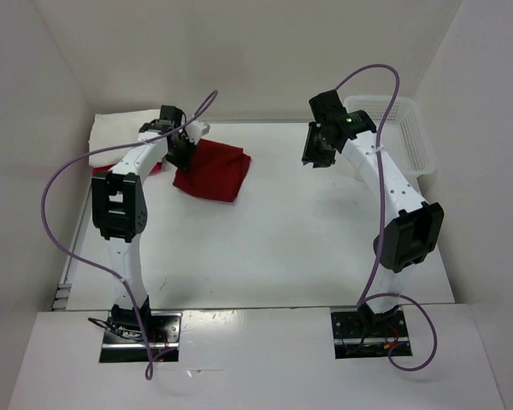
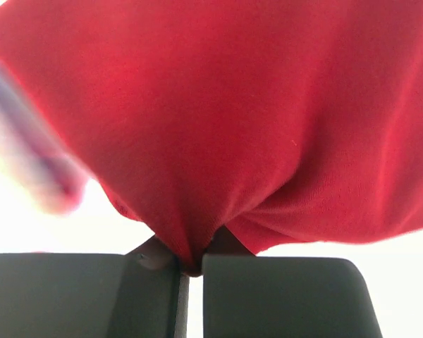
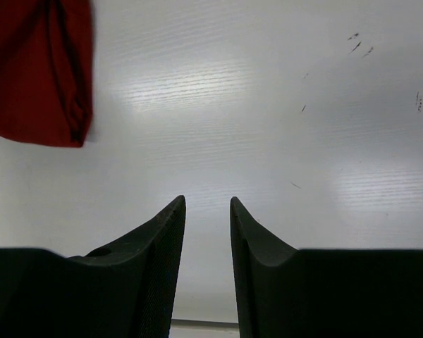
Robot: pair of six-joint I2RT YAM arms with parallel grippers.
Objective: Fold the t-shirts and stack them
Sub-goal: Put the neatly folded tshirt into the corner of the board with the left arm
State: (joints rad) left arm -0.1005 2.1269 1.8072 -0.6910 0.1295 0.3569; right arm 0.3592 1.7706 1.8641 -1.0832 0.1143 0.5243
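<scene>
finding: your left gripper (image 2: 190, 270) is pinched tight on a gathered fold of the dark red t-shirt (image 1: 214, 171). the shirt lies bunched on the far left part of the table (image 1: 282, 239), near a cream white cloth (image 1: 111, 135) at the far left edge. that cloth is probably another of the shirts, though the arm hides part of it. your right gripper (image 3: 207, 211) hangs over bare table, fingers slightly parted with nothing between them. the white basket (image 1: 406, 128) sits at the far right.

risks: the pinch holds a small bunch, likely more than one layer, so a lift may raise a lump rather than one clean edge. a one-handed pull could drag the shirt into the cream cloth and disturb it. a grip this narrow may also slip under the cloth's weight.
</scene>
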